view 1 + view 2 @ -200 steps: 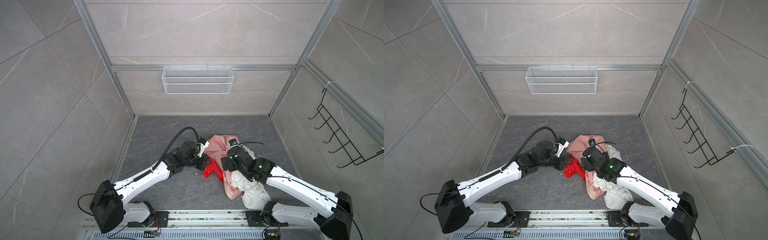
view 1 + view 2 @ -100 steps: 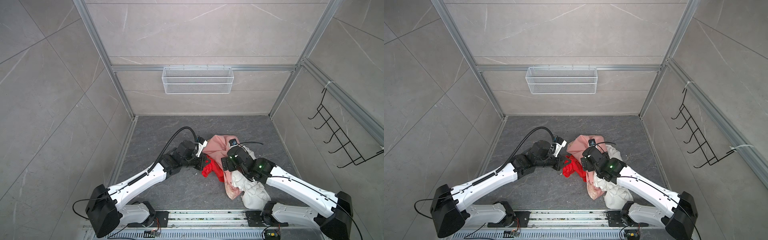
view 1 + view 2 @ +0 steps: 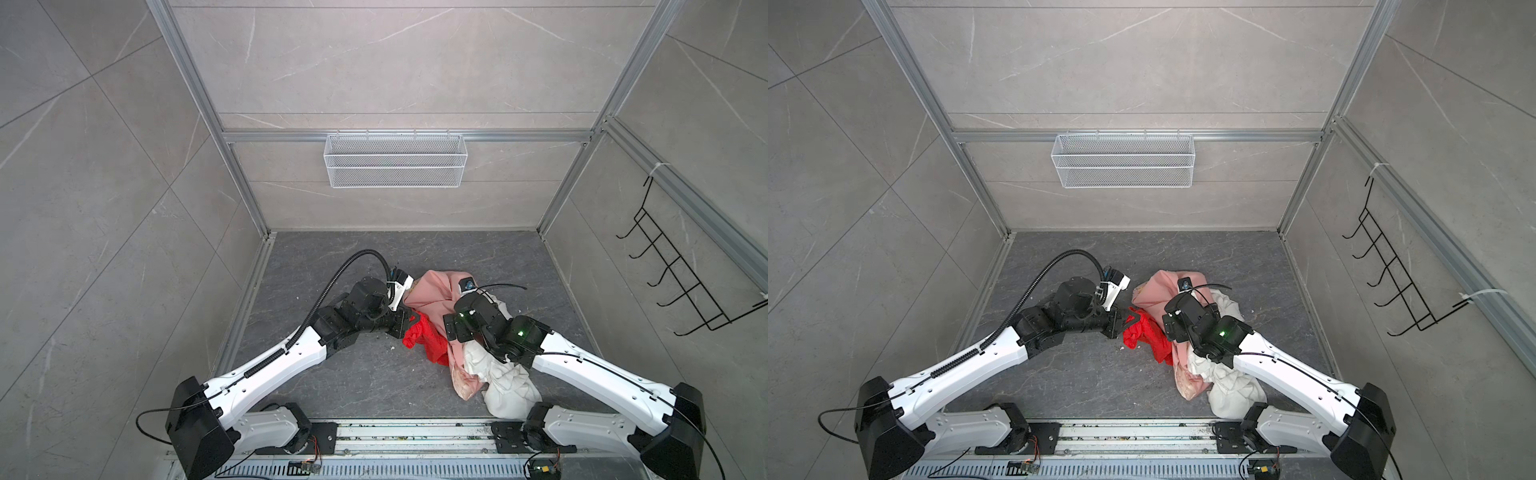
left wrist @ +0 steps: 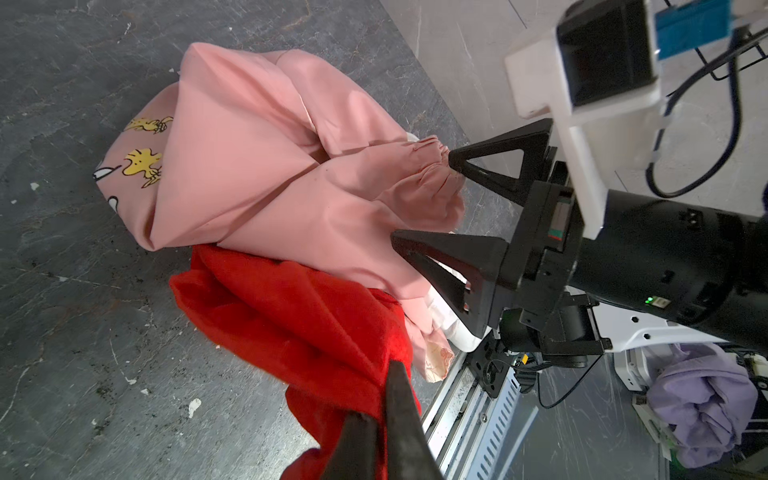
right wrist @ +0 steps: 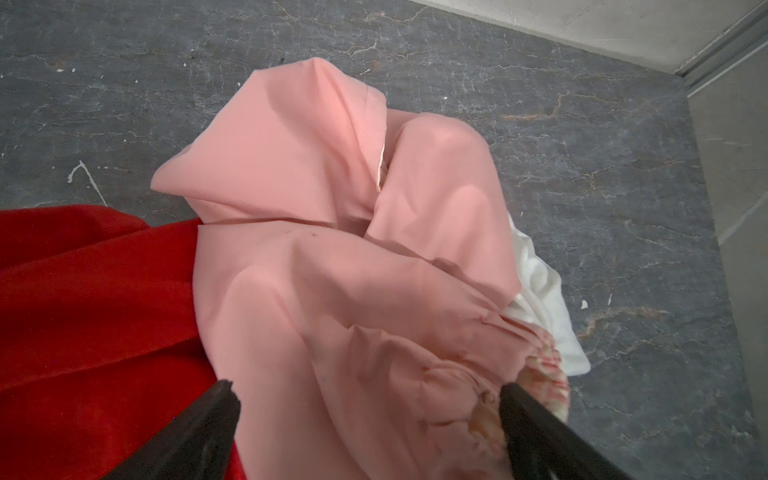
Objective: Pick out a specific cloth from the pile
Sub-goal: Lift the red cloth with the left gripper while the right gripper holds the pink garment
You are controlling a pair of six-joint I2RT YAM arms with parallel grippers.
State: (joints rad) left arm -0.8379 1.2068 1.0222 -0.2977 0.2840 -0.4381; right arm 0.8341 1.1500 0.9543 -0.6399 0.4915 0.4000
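Observation:
The cloth [image 3: 428, 340] [image 3: 1148, 338] is bright red and lies at the left edge of the pile, partly under the pale pink cloth [image 3: 436, 295] [image 3: 1158, 291]. My left gripper [image 3: 409, 326] [image 4: 380, 390] is shut on a fold of the red cloth [image 4: 299, 316], low over the floor. My right gripper [image 5: 368, 388] [image 4: 424, 199] is open, and its fingers straddle a gathered part of the pink cloth [image 5: 332, 249] without pinching it. The white ruffled cloth [image 3: 507, 386] [image 5: 540, 291] lies under and to the right of the pink one, toward the front rail.
A white wire basket [image 3: 395, 166] hangs on the back wall. A black hook rack [image 3: 681, 282] is on the right wall. The metal rail [image 3: 395, 432] with both arm bases runs along the front. A lilac cloth [image 4: 706, 407] lies beyond the rail.
The left arm's rear links have swung slightly left with the gripper still shut on the red cloth, which shows a little more beside the pile. The right arm has not moved.

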